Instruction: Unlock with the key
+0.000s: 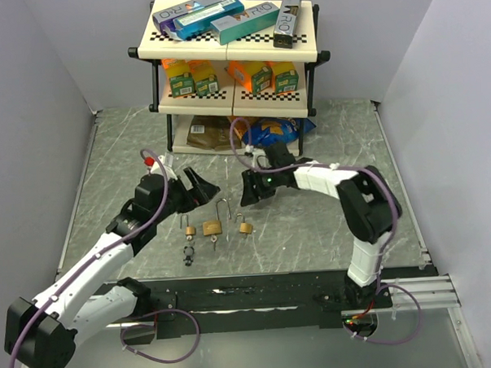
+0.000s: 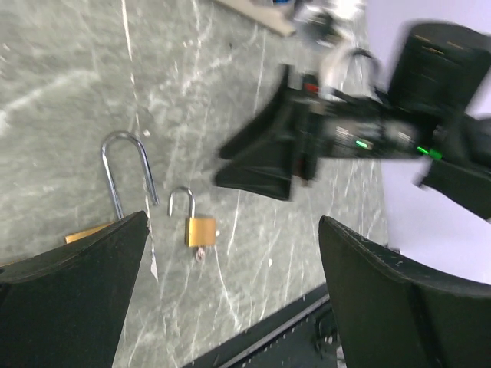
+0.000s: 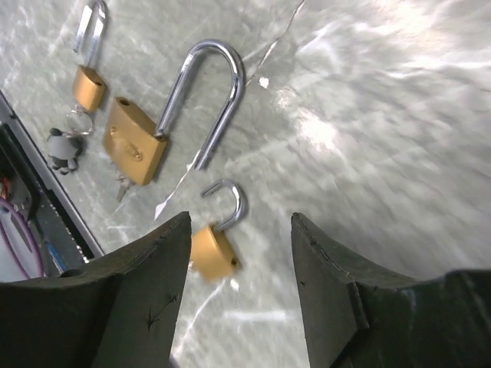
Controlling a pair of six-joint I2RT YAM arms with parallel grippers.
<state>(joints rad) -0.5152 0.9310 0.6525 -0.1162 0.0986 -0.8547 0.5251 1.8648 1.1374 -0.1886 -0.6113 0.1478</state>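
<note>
At the far edge of the grey marbled counter (image 1: 329, 221) we see a three-tier shelf (image 1: 207, 51). Its top tier carries long flat boxes (image 1: 210, 18), and its middle tier carries a row of orange-and-green cartons (image 1: 194, 79). On the bottom tier we see a brown bag (image 1: 207, 133) beside a blue bag (image 1: 272, 132).

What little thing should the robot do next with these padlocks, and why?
Probably lift the right gripper up and away. Its jaws stand open and empty just above the small padlock, whose shackle is already sprung out, and the big padlock beside it looks open too. The left gripper is open and holds nothing either.
</note>
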